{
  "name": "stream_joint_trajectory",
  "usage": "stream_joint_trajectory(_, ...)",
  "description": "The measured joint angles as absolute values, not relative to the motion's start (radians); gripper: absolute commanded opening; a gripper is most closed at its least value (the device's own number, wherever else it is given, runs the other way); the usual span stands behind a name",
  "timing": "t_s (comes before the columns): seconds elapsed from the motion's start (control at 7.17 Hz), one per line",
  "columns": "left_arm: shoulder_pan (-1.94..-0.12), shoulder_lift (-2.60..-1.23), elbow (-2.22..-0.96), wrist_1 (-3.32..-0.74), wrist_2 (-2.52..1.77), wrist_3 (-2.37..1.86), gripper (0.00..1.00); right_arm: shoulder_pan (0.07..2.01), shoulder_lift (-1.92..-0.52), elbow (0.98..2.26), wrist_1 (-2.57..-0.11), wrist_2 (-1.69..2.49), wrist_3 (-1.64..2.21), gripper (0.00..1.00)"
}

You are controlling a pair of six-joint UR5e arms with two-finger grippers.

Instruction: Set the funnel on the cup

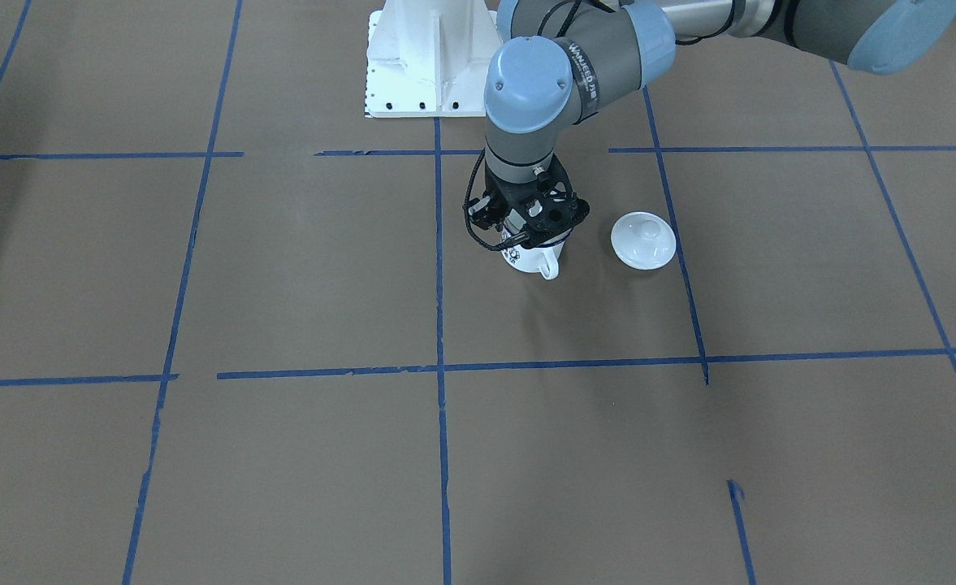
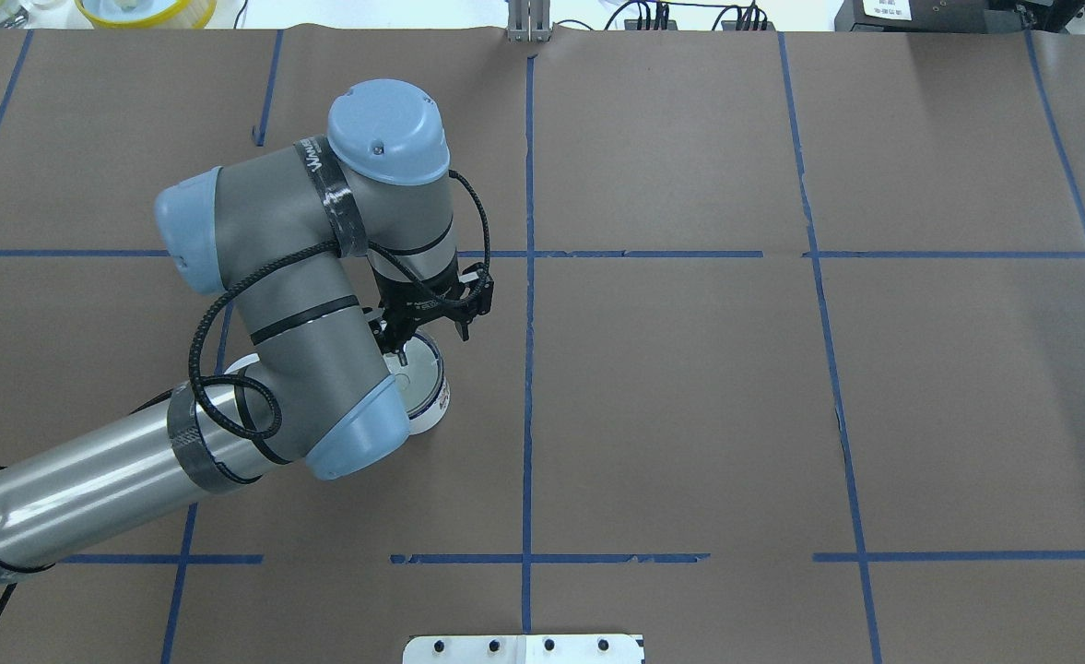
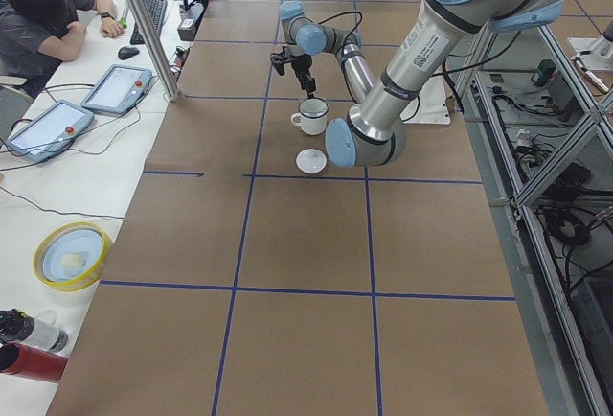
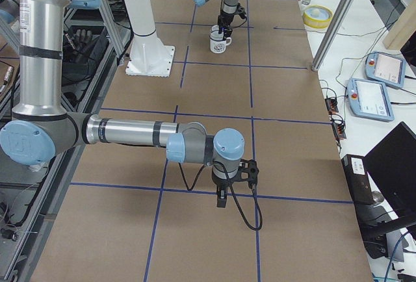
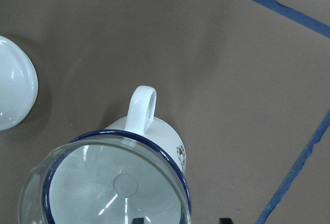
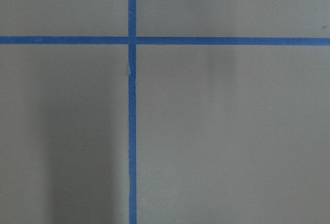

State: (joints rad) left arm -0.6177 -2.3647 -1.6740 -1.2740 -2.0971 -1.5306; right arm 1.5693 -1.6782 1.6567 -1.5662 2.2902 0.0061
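The jaws of the left gripper [image 5: 180, 220] were held apart. Only the dark tips of its fingers [image 5: 224, 220] were shown, at the bottom edge of the wrist view, one inside the bowl of the funnel [image 5: 103, 182] and one outside it, and the thin wall between them was not seen to be pinched. Directly beneath the jaws the funnel was found, clear and hard to trace. Its wide rim was laid over the dark blue rim of the cup [image 5: 165, 133], and its spout hole was set near the middle of the cup's mouth. The rim was seen to overhang the cup slightly on one side. The cup was stood upright on the table [image 1: 283, 268] under the jaws, its handle turned away from them. A white knobbed lid [image 1: 643, 240] was laid near, to one side of the jaws and apart from the cup. The right gripper [image 4: 221, 199] was positioned well apart from all this, over a part of the table crossed by blue tape [image 6: 132, 131]; its jaws were parted wide.

The placing was judged to be all but done: the funnel appeared to be seated on the cup and free of any grip. What was left, it was judged, was for the jaws to be lifted straight up, clear of the funnel's wall, without its being tipped or dragged off.
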Motion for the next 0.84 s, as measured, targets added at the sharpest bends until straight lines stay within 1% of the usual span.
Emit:
stream_joint_trajectory(0.14, -0.637, -2.329, -1.731, -1.281, -2.096, -1.514, 1.00, 1.569, -1.678, 1.657, -1.566, 2.290, 0.006, 1.00)
stream_joint_trajectory(0.42, -0.714, -2.181, -1.906, -1.332, -2.098, -1.380, 1.00, 1.569, -1.678, 1.657, -1.566, 2.290, 0.006, 1.00)
stream_joint_trajectory(0.56, -0.780, -2.093, -1.950, -1.397, -2.104, -1.290, 1.00, 1.569, -1.678, 1.657, -1.566, 2.290, 0.006, 1.00)
stream_joint_trajectory(0.84, -0.937, -1.898, -1.963, -1.566, -2.136, -1.062, 1.00, 1.569, -1.678, 1.657, -1.566, 2.290, 0.006, 1.00)
